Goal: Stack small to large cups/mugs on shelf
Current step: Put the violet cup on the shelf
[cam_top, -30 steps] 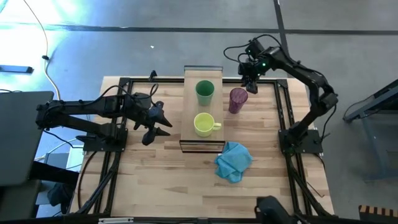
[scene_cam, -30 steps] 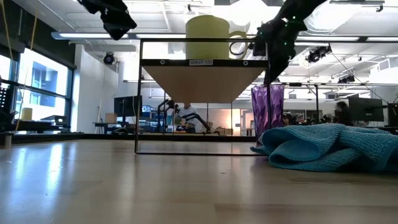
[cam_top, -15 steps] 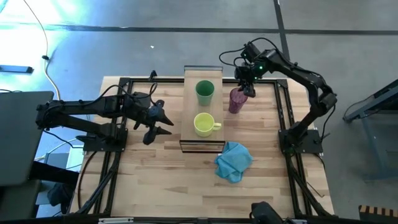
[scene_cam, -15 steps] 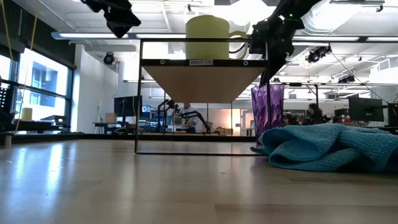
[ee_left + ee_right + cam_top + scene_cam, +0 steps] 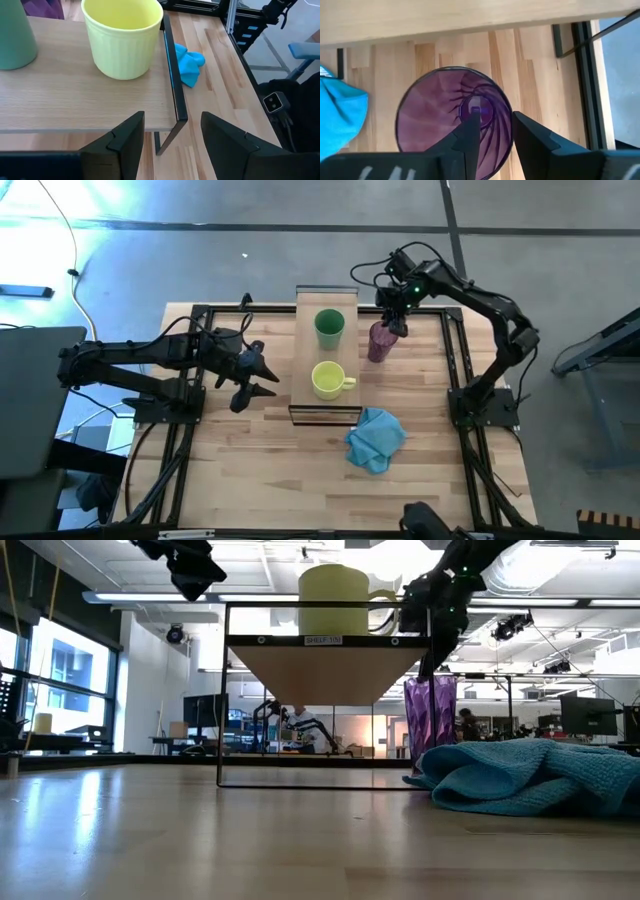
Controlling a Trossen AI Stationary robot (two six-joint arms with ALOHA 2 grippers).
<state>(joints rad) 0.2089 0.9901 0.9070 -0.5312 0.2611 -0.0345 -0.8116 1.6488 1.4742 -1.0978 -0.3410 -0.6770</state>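
Purple tumbler [image 5: 381, 341] met at its rim by the right gripper [image 5: 394, 322].
One finger is seen inside the tumbler's mouth and one outside its wall, the jaws not yet clenched; the tumbler stands on the worktop [image 5: 430, 470] just beside the shelf [image 5: 303, 350]. On the shelf are placed the green cup [image 5: 329, 328] and the yellow mug [image 5: 329, 381]. The left gripper [image 5: 258, 380] is held released, beside the shelf. A blue cloth [image 5: 375, 438] is seen near the shelf's end.
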